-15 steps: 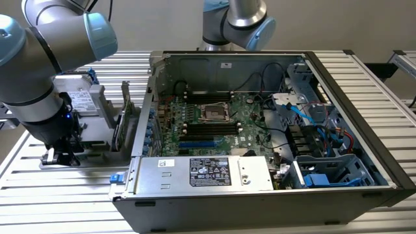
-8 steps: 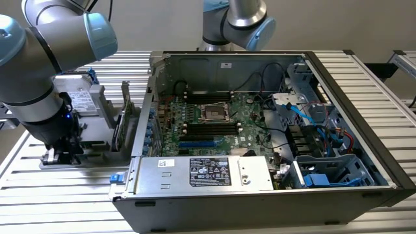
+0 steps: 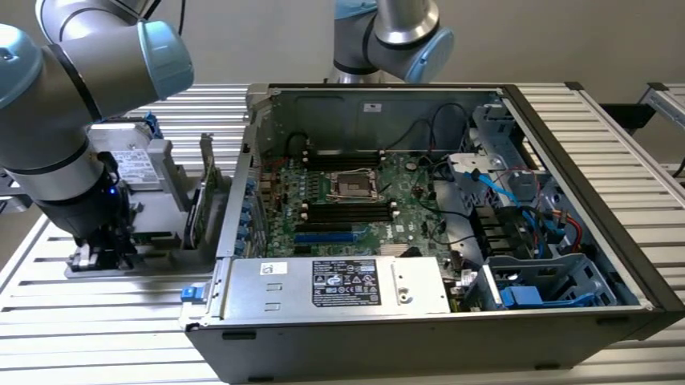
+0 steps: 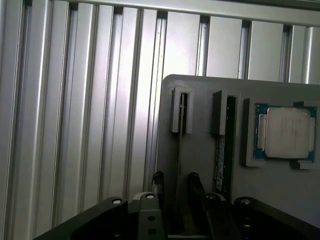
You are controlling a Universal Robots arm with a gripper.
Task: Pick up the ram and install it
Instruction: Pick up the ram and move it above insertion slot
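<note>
Surface: ribbed aluminium table [image 3: 96, 329] of pale slats. A grey holder tray [image 4: 202, 155] lies on it at the exterior view's left, beside an open computer case [image 3: 428, 345].
Arm: the single arm [image 3: 54, 136] stands over the tray with its wrist pointing down.
Claw: claw [image 4: 175, 181] is low over the tray, with its two dark fingers [image 4: 193, 186] apart, one on each side of the ram. Some gap shows on both sides, so the jaws read as open with nothing gripped.
Ram, place: ram [image 4: 178, 145] stands on its long edge in the slot nearest the tray's rim, directly between the fingers.
Ram, axis: the long axis runs straight away from the claw, parallel with the table's slats. The far end sits in a raised grey end-bracket [image 4: 181, 110].
Governing relation: the fingers face the stick's two broad sides, square to its length. It appears to sit a little nearer one finger than the other.
Ram, look: seen edge-on as a thin, straight, dark line. The board colour and chips cannot be made out from this angle.
Neighbour: second stick [image 4: 224, 150] stands in the next slot, parallel and apart from the fingers.
Beyond: processor [image 4: 287, 132], with a square silver lid, sits in its own recess.
Farthest: motherboard [image 3: 354, 192] lies inside the case, well apart from the ram.
</note>
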